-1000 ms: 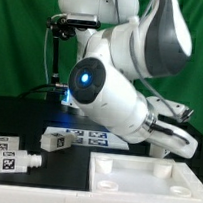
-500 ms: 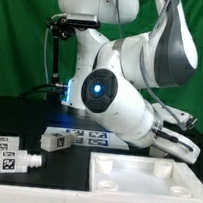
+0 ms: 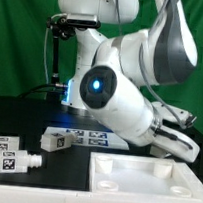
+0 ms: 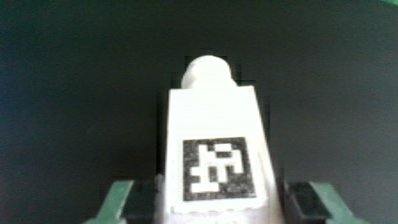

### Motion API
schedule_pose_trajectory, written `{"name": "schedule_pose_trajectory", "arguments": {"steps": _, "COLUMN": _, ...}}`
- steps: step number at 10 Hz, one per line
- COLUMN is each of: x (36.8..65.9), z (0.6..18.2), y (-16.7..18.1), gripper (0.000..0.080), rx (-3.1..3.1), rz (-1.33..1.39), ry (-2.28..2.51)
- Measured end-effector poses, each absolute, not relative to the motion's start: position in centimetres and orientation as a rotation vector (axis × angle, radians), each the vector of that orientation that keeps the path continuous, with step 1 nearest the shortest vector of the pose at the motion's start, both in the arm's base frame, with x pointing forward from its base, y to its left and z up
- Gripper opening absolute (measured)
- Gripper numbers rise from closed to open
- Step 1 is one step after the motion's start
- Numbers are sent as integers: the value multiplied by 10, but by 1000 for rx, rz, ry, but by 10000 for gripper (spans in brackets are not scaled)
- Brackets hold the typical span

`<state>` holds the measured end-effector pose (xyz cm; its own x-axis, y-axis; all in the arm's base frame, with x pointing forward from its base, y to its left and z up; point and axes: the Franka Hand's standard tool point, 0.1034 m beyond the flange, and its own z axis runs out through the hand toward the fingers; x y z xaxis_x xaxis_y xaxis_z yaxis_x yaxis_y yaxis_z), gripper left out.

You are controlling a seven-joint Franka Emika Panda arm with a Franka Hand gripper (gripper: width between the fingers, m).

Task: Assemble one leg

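Note:
In the wrist view a white leg (image 4: 217, 130) with a black-and-white tag on its face sits between my green fingers (image 4: 121, 202), its rounded tip pointing away over the black table. My gripper (image 4: 217, 208) is shut on the leg's near end. In the exterior view the hand (image 3: 182, 143) hangs at the right just above the white slab (image 3: 147, 182); the held leg is partly hidden by the arm there. Two more legs (image 3: 11, 161) lie at the left front.
The marker board (image 3: 84, 140) lies mid-table with a small tagged white part (image 3: 56, 139) at its left end. The slab has round corner sockets (image 3: 105, 161). A black stand (image 3: 59, 55) rises at the back left.
The arm's large joint with the blue light has swung a little toward the exterior view's right. The hand stays near the slab, and the loose legs have not moved.

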<state>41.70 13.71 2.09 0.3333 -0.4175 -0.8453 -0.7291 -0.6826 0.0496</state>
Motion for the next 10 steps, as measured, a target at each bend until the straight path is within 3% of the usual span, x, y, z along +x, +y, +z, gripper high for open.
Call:
{"name": "schedule_pose_trajectory", "arguments": {"steps": 4, "x": 491, "z": 94, "y": 85, "gripper": 285, "rx": -2360, "rz": 1014, "ry": 971}}
{"name": "schedule_pose_trajectory", "arguments": {"steps": 5, "x": 493, "z": 101, "y": 83, "gripper": 285, "rx": -2412, "rz": 955, "ry": 963}}
{"name": "schedule_pose_trajectory", "arguments": {"steps": 6, "x": 489, "z": 94, "y": 89, "gripper": 285, "rx": -2494, "rz": 884, "ry": 1036}}
{"name": "schedule_pose_trajectory", "arguments": {"steps": 9, "x": 497, "z": 97, "y": 100, "gripper": 285, "rx": -2603, "rz": 627, "ry": 1050}}
{"name": "schedule_pose_trajectory", "arguments": {"steps": 10, "x": 505, "z": 108, "y": 92, "gripper": 285, "rx": -2626, "rz": 573, "ry": 990}}
